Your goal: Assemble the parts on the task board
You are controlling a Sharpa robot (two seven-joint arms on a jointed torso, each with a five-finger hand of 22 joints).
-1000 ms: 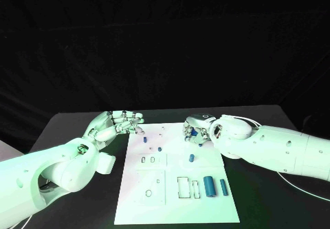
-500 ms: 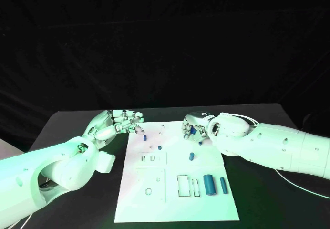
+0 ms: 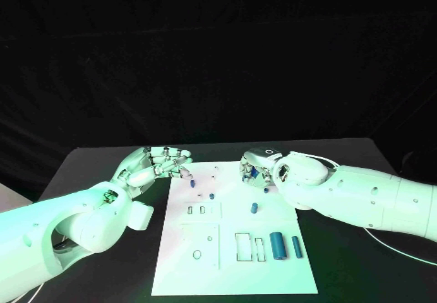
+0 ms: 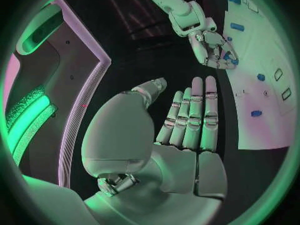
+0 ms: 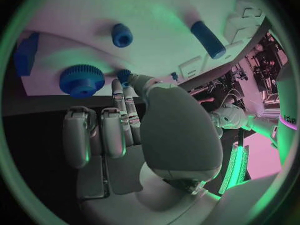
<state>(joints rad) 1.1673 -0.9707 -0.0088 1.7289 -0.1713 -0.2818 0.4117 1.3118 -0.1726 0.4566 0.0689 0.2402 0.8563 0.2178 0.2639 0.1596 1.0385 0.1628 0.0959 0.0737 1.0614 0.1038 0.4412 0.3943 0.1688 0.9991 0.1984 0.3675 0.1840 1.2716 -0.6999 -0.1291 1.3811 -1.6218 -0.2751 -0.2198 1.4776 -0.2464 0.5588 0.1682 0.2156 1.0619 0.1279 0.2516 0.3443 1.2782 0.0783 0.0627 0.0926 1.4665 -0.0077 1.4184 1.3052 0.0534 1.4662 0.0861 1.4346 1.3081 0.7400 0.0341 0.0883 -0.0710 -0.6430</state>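
Observation:
The white task board (image 3: pixel 232 265) lies in the middle of the black table. My right hand (image 3: pixel 257 169) hovers over its far right corner. In the right wrist view its thumb and a fingertip (image 5: pixel 129 92) pinch a small blue part (image 5: pixel 124 75). Right beside it a blue gear (image 5: pixel 82 80) stands on the board (image 5: pixel 156 15). My left hand (image 3: pixel 155 163) is raised off the board's far left corner, palm open and fingers (image 4: pixel 194 110) straight, holding nothing. The left wrist view also catches my right hand (image 4: pixel 215 45) over the board (image 4: pixel 262 110).
Two short blue pegs (image 3: pixel 191 184) (image 3: pixel 211 196) and a small blue cylinder (image 3: pixel 253 207) are on the board's far half. A thick blue cylinder (image 3: pixel 276 245) and a slim one (image 3: pixel 297 246) lie near its right edge, beside rectangular slots (image 3: pixel 243 247).
My right hand has edged slightly to the left, still curled over the same corner. The left hand has barely moved.

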